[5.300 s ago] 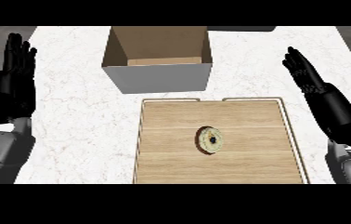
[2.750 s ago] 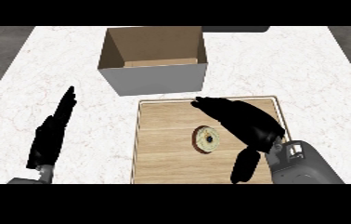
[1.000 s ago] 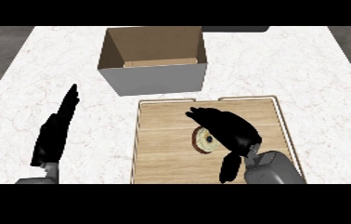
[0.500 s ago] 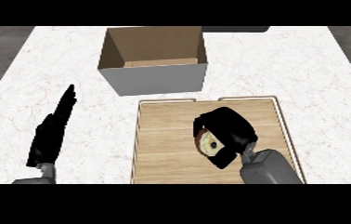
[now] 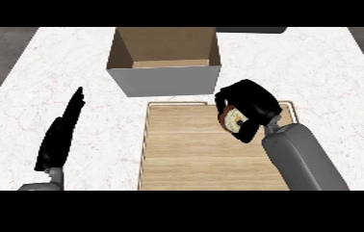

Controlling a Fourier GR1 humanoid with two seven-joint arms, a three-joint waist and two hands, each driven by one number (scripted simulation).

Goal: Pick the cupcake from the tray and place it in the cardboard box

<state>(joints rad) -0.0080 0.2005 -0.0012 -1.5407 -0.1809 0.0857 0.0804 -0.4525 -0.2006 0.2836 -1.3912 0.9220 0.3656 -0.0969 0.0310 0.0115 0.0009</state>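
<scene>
Since half a second back, my right hand [image 5: 249,106] had lifted the cupcake [image 5: 231,121], fingers curled round it, toward the tray's [image 5: 192,154] far edge; transport underway, the cardboard box [image 5: 165,58] next. Left hand [image 5: 60,135] rested, fingers straight.

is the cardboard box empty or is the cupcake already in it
Empty as far as shown: the cardboard box shows only bare inner walls and floor. The cupcake is in the right hand, over the tray.

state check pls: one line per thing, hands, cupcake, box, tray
Right black hand: curled round the cupcake.
Small brown cupcake: held over the tray's far right part.
Open grey-sided cardboard box: nothing visible inside.
Light wooden tray: nothing lying on it.
Left black hand: open, fingers straight.
</scene>
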